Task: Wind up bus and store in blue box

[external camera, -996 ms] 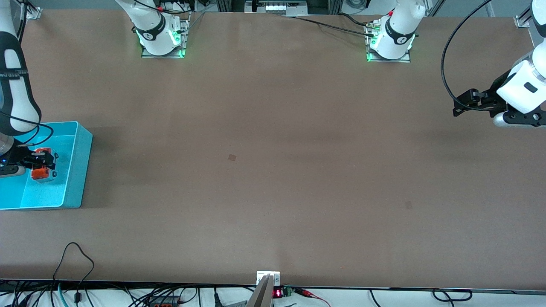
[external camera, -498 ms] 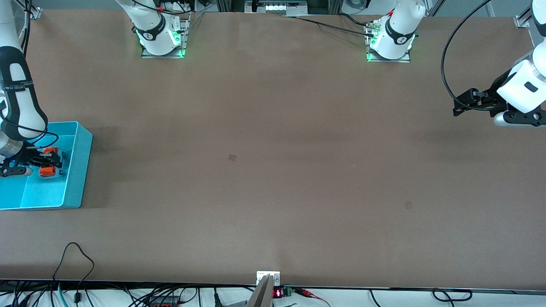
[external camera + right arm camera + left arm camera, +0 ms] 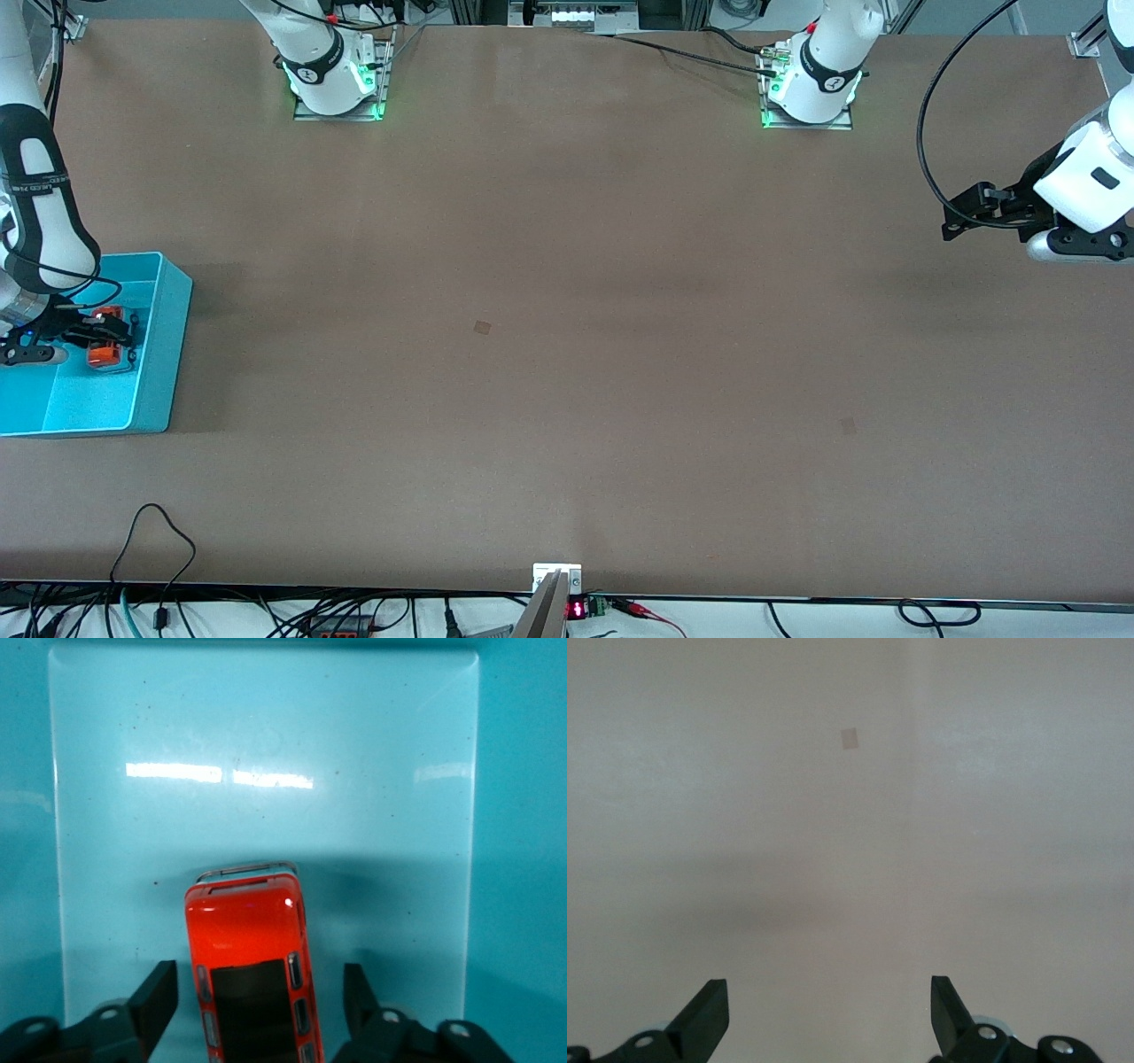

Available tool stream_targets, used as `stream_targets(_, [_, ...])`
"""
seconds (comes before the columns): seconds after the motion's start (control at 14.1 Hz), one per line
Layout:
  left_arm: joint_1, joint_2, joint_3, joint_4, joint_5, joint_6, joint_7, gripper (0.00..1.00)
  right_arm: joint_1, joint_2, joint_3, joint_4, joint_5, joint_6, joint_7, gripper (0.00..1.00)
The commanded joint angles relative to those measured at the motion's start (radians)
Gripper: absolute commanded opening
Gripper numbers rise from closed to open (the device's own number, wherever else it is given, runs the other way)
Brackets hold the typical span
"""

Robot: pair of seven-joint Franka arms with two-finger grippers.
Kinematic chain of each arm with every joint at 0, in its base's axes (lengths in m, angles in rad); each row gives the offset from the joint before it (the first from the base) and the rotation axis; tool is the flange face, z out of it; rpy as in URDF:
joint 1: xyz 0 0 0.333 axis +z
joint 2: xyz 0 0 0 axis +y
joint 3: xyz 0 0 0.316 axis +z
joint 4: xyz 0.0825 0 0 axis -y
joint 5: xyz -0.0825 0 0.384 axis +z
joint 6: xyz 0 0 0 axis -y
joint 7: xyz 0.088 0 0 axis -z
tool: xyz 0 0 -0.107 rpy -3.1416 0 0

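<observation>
The storing step looks all but finished. The bus point(image 3: 252, 970) sits on the floor of the blue box point(image 3: 164, 354), roof up, in the part of the box nearest its wall toward the middle of the surface. The right hand point(image 3: 106, 335) is down inside the box with its fingers point(image 3: 155, 1001) spread wide on either side of the bus; gaps show on both sides, so it seems to have let go, though the front view is too crowded there to be sure nothing touches. The left hand point(image 3: 828, 1014) waits over bare surface at the left arm's end, fingers wide and holding nothing.

The next move should be a straight lift of the right hand out of the box, keeping the fingers apart so they do not clip the bus or the box's rim.
</observation>
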Motion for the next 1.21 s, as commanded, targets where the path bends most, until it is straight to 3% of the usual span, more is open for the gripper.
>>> stream_targets(0.0, [0.01, -0.014, -0.01, -0.004, -0.002, -0.012, -0.001, 1.0, -0.01, 0.004, 0.006, 0.011, 0.021, 0.01, -0.005, 1.0])
stream_targets(0.21, [0.007, -0.014, -0.013, -0.004, 0.0, -0.013, -0.006, 1.0, -0.001, -0.029, 0.009, 0.016, 0.019, 0.008, 0.003, 1.0])
stream_targets(0.57, [0.009, -0.01, -0.011, 0.002, 0.018, -0.027, -0.008, 1.0, 0.054, -0.178, 0.018, 0.035, 0.0, -0.076, 0.003, 1.0])
stream_targets(0.71, [0.009, -0.01, -0.011, 0.002, 0.018, -0.029, -0.009, 1.0, 0.077, -0.239, 0.039, 0.072, -0.062, -0.207, 0.009, 1.0])
stream_targets(1.14, [-0.002, -0.005, -0.03, 0.018, 0.032, -0.032, -0.011, 1.0, 0.097, -0.38, 0.232, 0.265, -0.163, -0.73, 0.364, 1.0])
